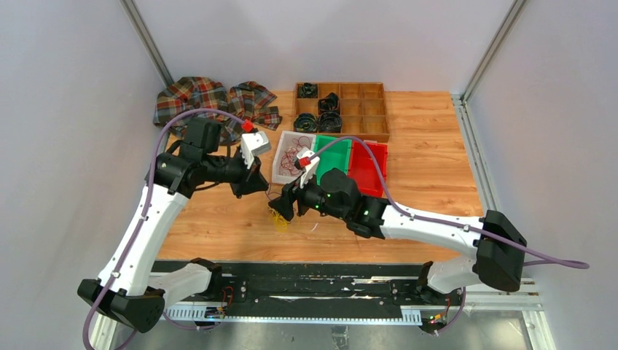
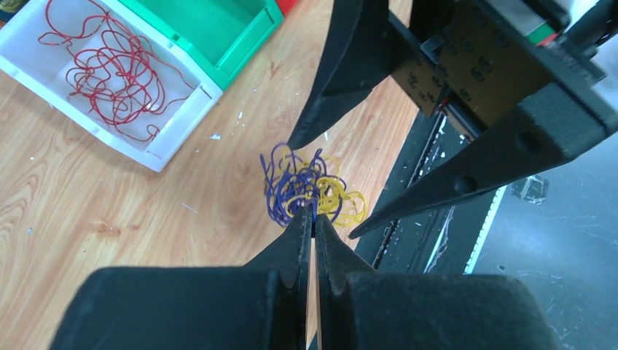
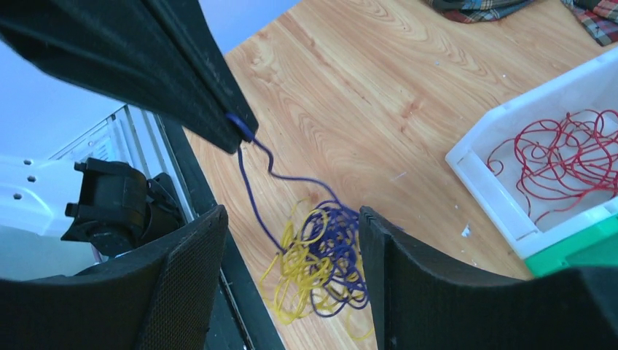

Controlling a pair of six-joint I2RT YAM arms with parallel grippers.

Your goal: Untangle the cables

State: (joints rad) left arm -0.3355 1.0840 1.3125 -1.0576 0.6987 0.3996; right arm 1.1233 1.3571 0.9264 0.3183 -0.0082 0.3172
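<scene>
While your left end effector (image 2: 313,222) is pinched closed on a single purple-blue strand (image 3: 246,133), that strand runs down from its tips into a small tangle of purple-blue and yellow cables (image 3: 321,270). You can see the tangle hanging above the table (image 1: 430,146), close to its near edge and just beside the black rail (image 1: 313,271). Your right end effector (image 3: 291,211) stands wide open with one finger on each side of the tangle and grips nothing. You cannot tell whether its tips touch the wood. The two end effectors are very near each other at the clump.

Farther back on the table, a white bin (image 2: 186,120) holds a loose heap of red cables (image 2: 109,69), well apart from the tangle. A green bin (image 2: 244,47) sits against the white one, and a red bin (image 1: 368,171) sits beside the green. Behind them you have a wooden tray (image 1: 364,109) with black coils (image 1: 329,120) in several of its compartments. A plaid cloth (image 1: 193,95) lies bunched at the back left.
</scene>
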